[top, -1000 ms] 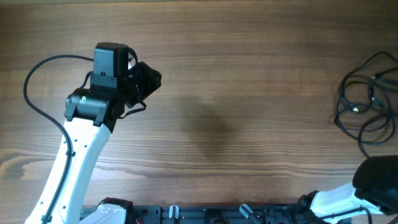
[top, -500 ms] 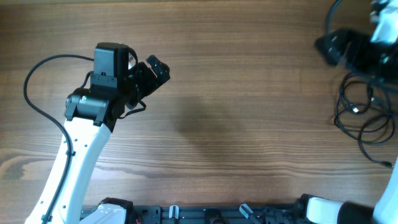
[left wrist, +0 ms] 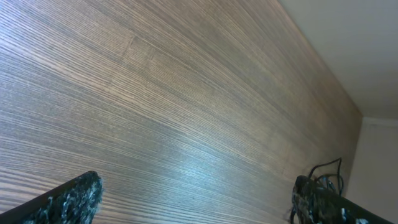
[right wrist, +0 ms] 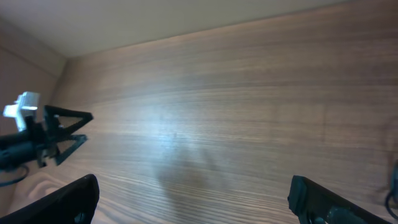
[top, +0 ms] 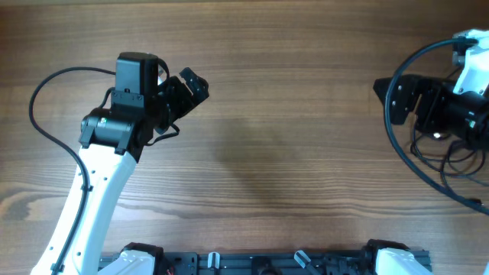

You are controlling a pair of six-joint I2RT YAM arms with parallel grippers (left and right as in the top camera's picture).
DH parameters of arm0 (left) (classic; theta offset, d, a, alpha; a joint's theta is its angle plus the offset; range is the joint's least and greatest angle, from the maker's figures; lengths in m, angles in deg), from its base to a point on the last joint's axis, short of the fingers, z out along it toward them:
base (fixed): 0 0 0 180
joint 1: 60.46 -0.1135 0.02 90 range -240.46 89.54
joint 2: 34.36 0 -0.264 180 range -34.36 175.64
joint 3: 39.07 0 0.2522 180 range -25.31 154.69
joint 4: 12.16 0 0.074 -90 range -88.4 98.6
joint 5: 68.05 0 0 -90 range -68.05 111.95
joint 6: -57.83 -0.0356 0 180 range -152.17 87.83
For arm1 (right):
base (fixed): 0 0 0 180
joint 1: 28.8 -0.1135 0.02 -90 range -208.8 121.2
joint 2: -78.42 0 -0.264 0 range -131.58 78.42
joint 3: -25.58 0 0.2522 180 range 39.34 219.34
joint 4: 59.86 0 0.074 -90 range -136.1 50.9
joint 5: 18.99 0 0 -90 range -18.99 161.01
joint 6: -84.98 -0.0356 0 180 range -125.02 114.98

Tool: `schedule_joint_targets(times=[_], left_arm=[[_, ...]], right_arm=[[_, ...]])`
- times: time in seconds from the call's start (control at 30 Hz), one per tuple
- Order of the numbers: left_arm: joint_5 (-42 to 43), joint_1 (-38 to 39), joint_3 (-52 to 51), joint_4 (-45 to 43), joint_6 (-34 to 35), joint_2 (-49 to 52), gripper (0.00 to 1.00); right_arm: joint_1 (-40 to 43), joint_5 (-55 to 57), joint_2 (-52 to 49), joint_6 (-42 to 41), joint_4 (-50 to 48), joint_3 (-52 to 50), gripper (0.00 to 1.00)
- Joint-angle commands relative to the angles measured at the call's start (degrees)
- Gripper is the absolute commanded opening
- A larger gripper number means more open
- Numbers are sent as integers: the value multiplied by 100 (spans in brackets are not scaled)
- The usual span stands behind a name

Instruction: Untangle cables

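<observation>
Standing at the robot's side of the table (top: 290, 176), you first meet the black base rail (top: 252, 263) along the near edge. From its left end the white left arm (top: 92, 191) leans out over the wood, a thick black wire (top: 46, 99) looping off its elbow.

The left gripper (top: 187, 88) hangs over bare tabletop. Its wrist camera shows the two speckled black fingers (left wrist: 81, 194) spread wide, with nothing but wood grain between them.

Over on the right, the right arm (top: 470, 65) reaches in from the table's edge, its own heavy black wire (top: 405, 65) arching around the wrist. The right gripper (top: 386, 92) points toward the middle of the table. Its jaws are also wide apart and grip nothing, and through that wrist camera the fingers (right wrist: 74, 198) frame only empty wood, with the left arm small in the distance.

The cables (top: 458, 173) lie in a loose tangle of thin black loops at the table's right edge. They are partly under the right arm's wrist and behind its fingertips, not between them. One small plug end (top: 480, 203) trails out toward the near right corner.
</observation>
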Motion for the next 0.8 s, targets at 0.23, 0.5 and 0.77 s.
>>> schedule_joint_targets(times=[0.23, 0.5, 0.77], left_arm=[[-76, -2, 87, 0, -50, 28, 100], [-76, -2, 87, 0, -50, 28, 99], [-76, -2, 87, -2, -50, 28, 100]], right_arm=[[-37, 402, 1244, 984, -1707, -1486, 99], [-723, 442, 3685, 2144, -5012, -5117, 100], [-999, 625, 5539, 2116, -8000, -8262, 100]])
